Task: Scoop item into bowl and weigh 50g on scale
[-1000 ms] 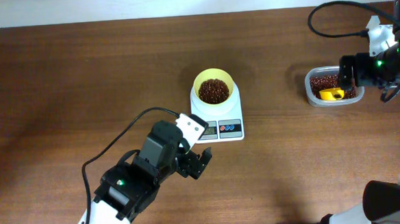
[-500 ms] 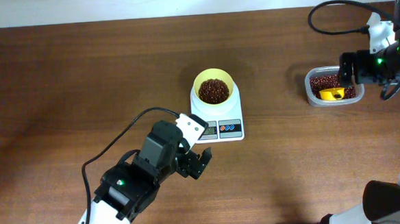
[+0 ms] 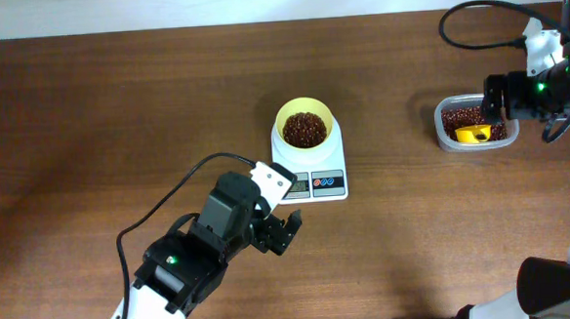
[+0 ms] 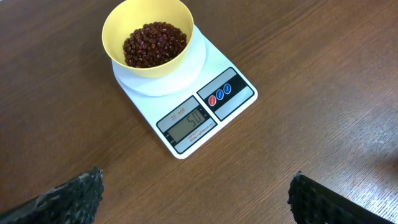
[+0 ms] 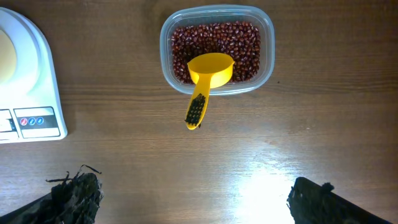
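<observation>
The pale-yellow bowl [image 3: 304, 111] stands on the white scale [image 3: 321, 184] at the table's middle and holds a heap of dark red-brown beans [image 3: 305, 129]. In the left wrist view the bowl [image 4: 149, 70], its beans [image 4: 154, 43] and the scale [image 4: 188, 119] show clearly, and the display reads about 50. My left gripper [image 4: 196, 196] is open and empty, just in front of the scale. My right gripper [image 5: 199, 199] is open and empty, apart from the clear container.
A clear plastic container [image 5: 267, 37] with more beans [image 5: 217, 36] sits at the right [image 3: 447, 136]. A bright-yellow scoop [image 5: 208, 68] rests in it, handle hanging over the near rim. The scale's corner [image 5: 31, 93] shows at left in the right wrist view.
The right arm has not really moved. The left arm, bowl, scale and scoop have not moved.
</observation>
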